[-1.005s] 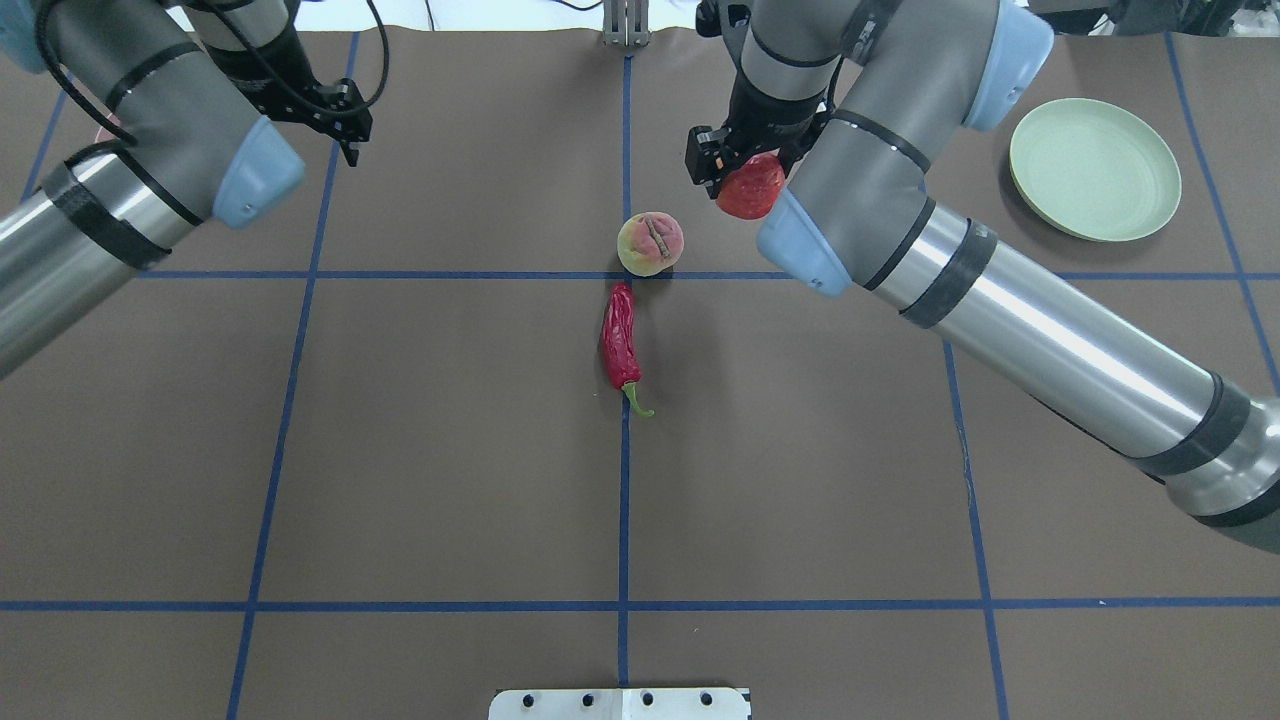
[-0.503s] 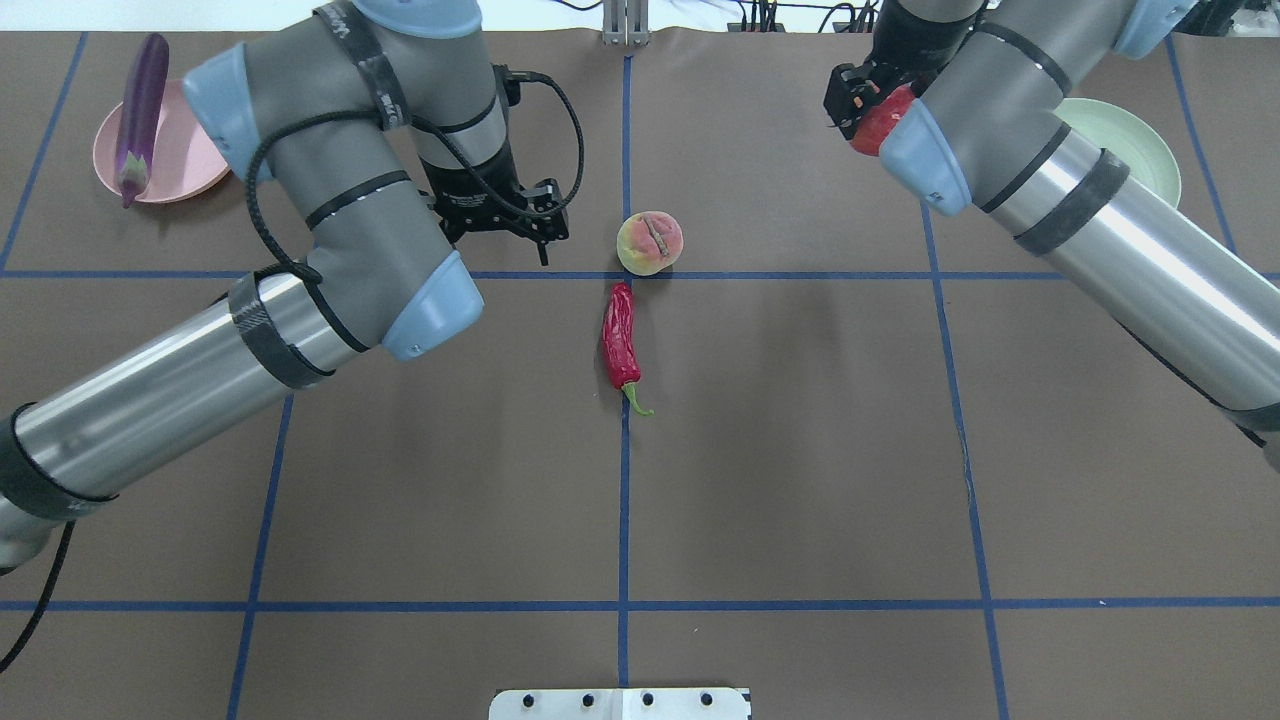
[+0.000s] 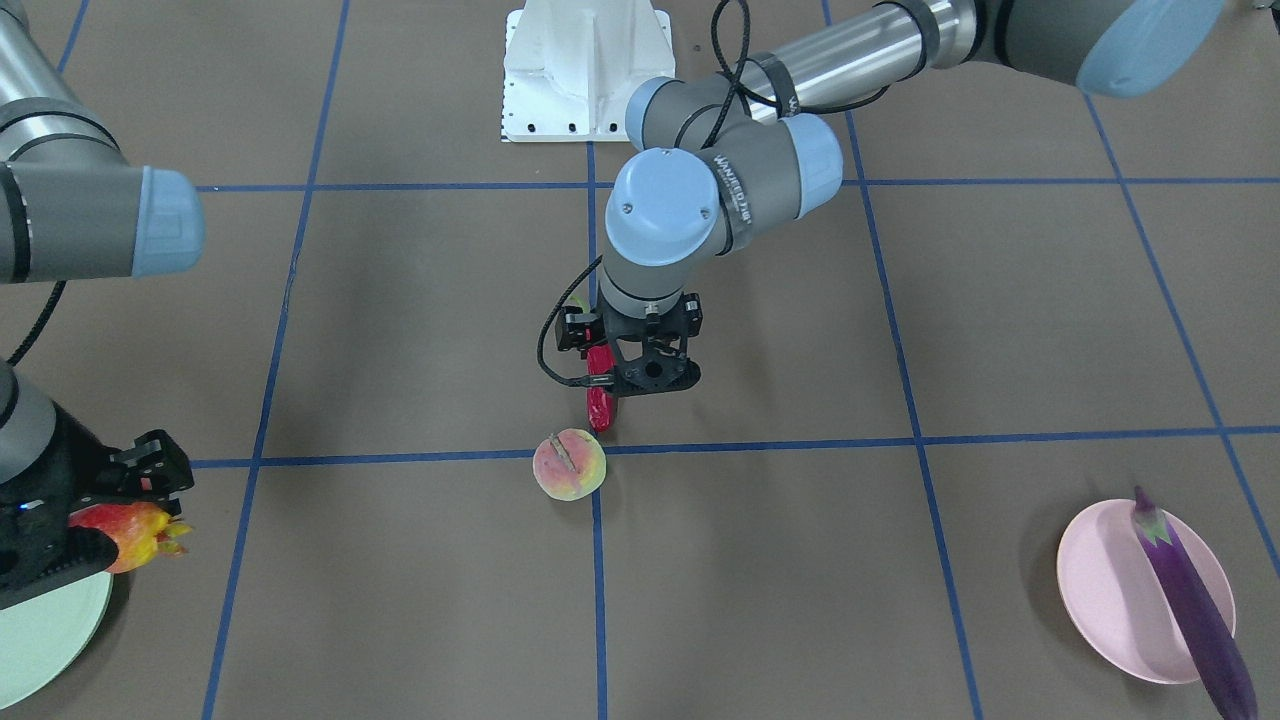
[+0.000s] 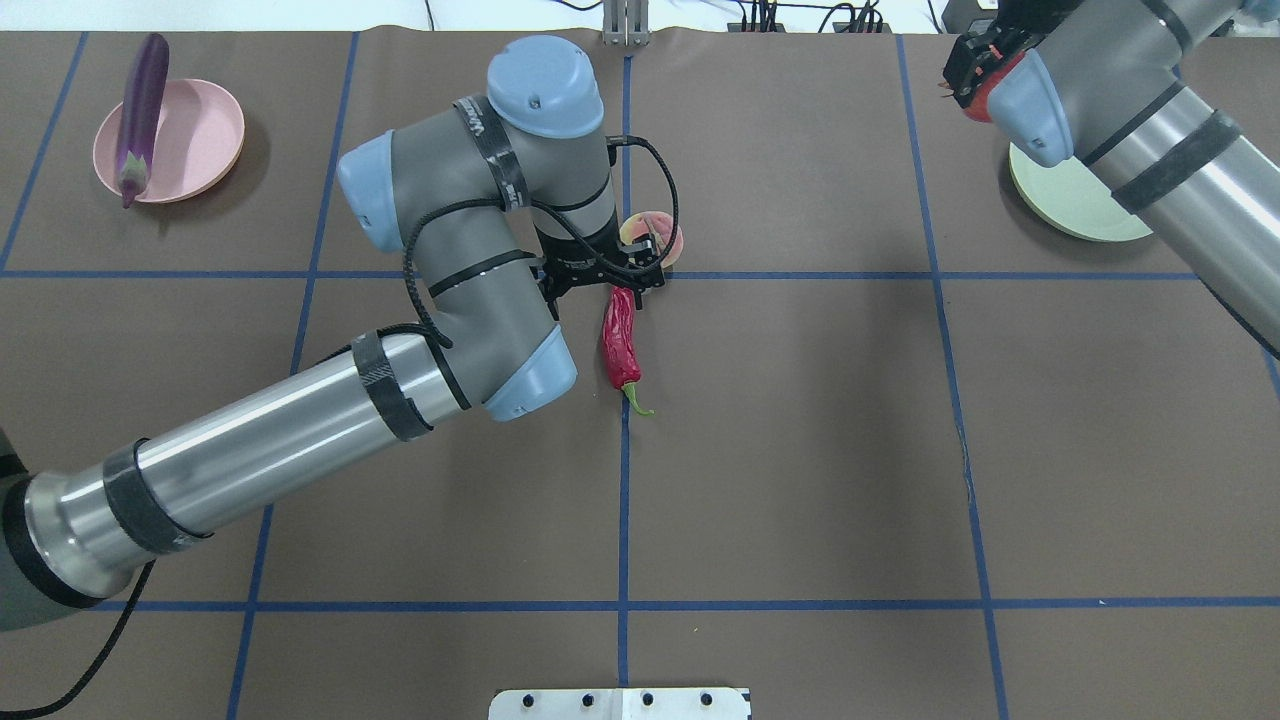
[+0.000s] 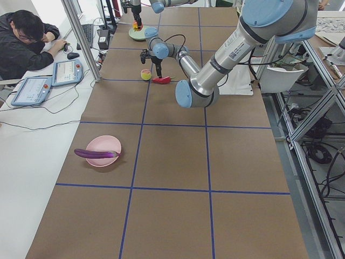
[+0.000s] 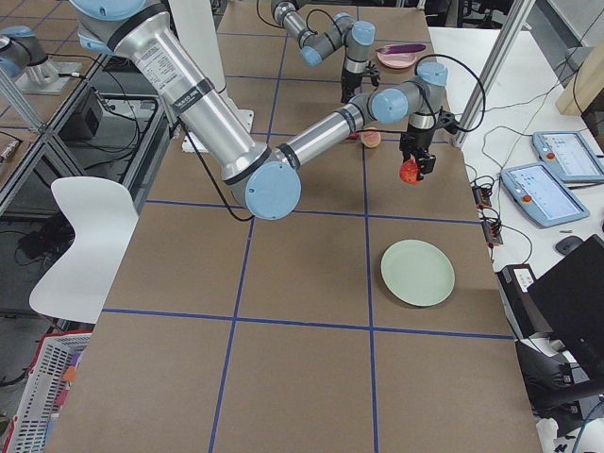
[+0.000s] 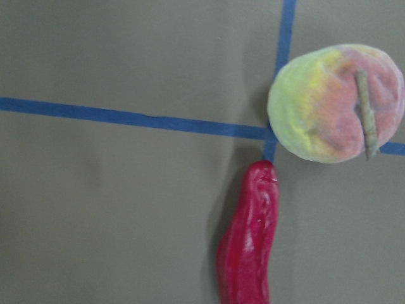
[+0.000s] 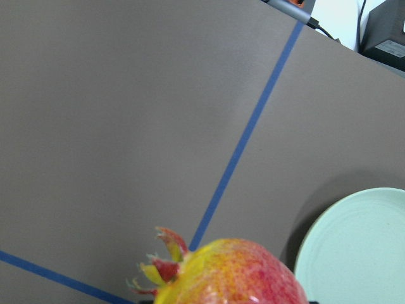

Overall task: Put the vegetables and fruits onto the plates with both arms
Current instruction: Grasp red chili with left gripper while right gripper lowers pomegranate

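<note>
My left gripper hangs open over the upper tip of the dark-red chili pepper, close beside the peach. Its wrist view looks straight down on the chili pepper and the peach; no fingers show there. My right gripper is shut on the red-and-yellow pomegranate, held in the air at the edge of the mint green plate. The purple eggplant lies across the pink plate at far left.
The white base block stands at the robot's side of the table. Blue tape lines divide the brown mat. In the exterior left view a person sits at a side desk with tablets.
The left arm has swung from the pink plate's side to the table's centre, over the chili's tip. The right arm has carried the pomegranate farther right, toward the green plate.
</note>
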Robot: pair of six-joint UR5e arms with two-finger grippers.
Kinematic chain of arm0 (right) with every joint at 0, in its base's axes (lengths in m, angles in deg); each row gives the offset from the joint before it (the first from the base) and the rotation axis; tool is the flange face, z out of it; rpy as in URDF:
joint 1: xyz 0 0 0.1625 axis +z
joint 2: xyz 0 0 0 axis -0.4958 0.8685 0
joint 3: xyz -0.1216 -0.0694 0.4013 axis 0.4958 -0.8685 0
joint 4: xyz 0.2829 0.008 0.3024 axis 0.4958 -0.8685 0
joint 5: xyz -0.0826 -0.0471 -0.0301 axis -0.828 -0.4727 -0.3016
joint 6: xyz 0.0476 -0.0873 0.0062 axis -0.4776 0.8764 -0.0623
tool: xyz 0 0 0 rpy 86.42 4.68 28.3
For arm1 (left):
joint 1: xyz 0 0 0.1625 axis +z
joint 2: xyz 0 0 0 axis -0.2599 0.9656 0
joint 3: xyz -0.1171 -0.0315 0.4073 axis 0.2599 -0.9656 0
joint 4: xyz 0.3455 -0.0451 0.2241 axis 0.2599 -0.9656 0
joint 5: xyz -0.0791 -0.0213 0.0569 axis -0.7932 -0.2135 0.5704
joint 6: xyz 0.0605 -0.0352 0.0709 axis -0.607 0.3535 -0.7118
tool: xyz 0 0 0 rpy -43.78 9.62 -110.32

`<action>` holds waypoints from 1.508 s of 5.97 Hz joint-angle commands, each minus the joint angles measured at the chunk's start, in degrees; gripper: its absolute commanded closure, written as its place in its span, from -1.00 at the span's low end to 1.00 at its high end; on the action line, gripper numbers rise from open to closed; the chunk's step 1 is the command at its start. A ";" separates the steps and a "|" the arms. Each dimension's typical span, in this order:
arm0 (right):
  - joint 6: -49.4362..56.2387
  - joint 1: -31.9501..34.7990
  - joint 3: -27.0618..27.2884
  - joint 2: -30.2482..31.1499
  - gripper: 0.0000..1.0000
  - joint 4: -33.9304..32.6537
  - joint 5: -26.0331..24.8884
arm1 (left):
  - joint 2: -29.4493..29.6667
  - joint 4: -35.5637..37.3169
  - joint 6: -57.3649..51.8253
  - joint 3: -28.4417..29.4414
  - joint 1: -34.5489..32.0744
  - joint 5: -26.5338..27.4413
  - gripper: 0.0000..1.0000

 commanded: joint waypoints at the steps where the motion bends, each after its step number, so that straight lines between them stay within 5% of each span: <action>1: 4.09 2.67 -0.48 3.38 1.00 0.30 1.27 | 0.73 -3.03 1.51 2.85 2.82 1.98 -0.99; 5: 5.59 3.73 -0.48 6.47 1.00 0.30 2.87 | 0.73 -4.34 1.68 5.40 5.55 4.18 -0.42; 6: 8.03 4.17 -0.57 7.26 1.00 0.30 2.78 | 0.73 -4.34 1.86 5.40 5.64 4.18 -0.01; 7: 8.75 4.52 -0.74 7.70 1.00 0.30 2.78 | 0.73 -4.17 2.03 5.32 5.64 4.18 0.80; 9: 9.19 4.70 -4.24 7.88 1.00 2.92 2.69 | 0.82 -3.64 1.86 4.71 2.06 3.48 1.00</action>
